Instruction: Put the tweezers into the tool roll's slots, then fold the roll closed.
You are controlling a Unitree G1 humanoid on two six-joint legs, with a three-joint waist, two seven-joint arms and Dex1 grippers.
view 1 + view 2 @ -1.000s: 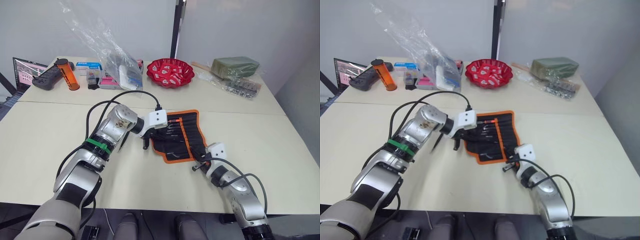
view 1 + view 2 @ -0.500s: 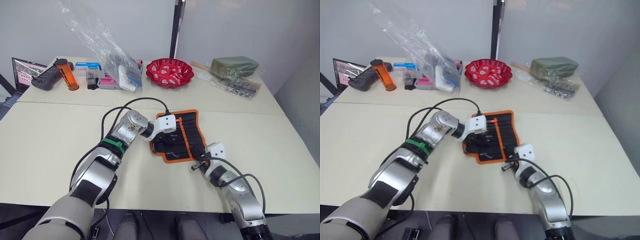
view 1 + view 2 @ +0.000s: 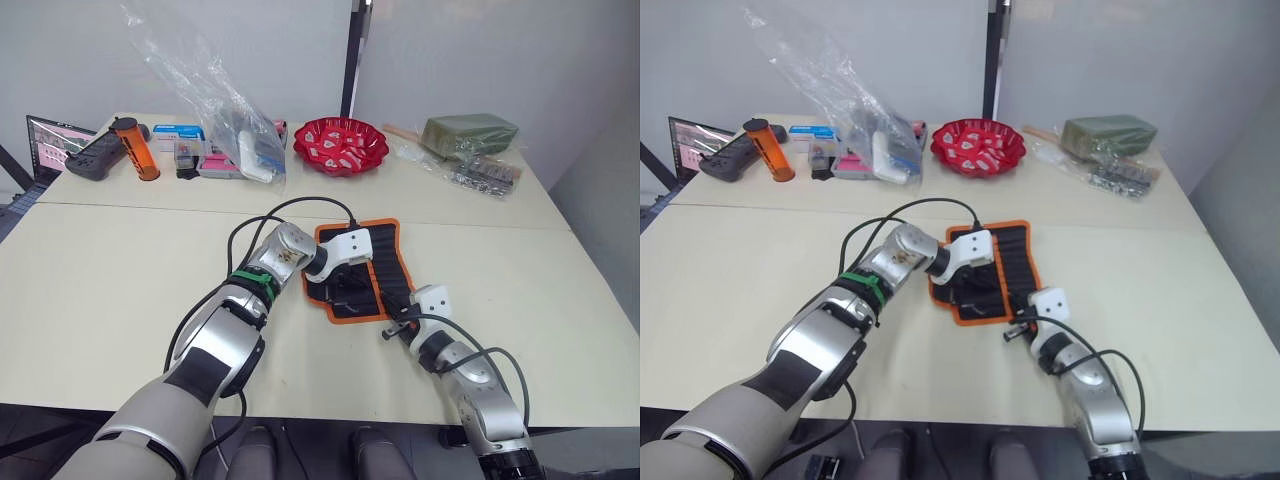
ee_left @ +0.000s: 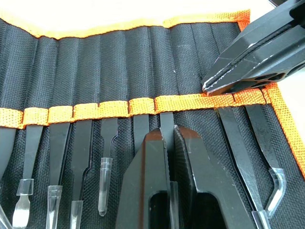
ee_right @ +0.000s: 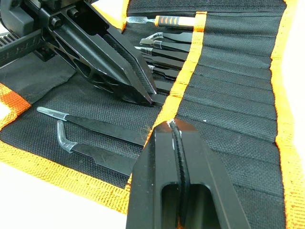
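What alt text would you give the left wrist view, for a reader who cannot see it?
The left hand, fingers together, grips one of the tweezers at a slot's orange trim on the open tool roll. Other tweezers sit in neighbouring slots, and the right hand touches the trim nearby.

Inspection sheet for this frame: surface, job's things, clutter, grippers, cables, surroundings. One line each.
Surface: pale table with a seam running across it.
Job's things: tool roll lies open; tweezers sit in the slots under the orange band, two more at the roll's end.
Clutter: red bowl, clear plastic bag, orange canister, green packet, black controller, all along the far edge.
Grippers: left gripper shut on a tweezer at the band; right gripper shut, tips on the orange band.
Cables: black cable loops over the left forearm; another along the right arm.
Surroundings: light wall, dark post.
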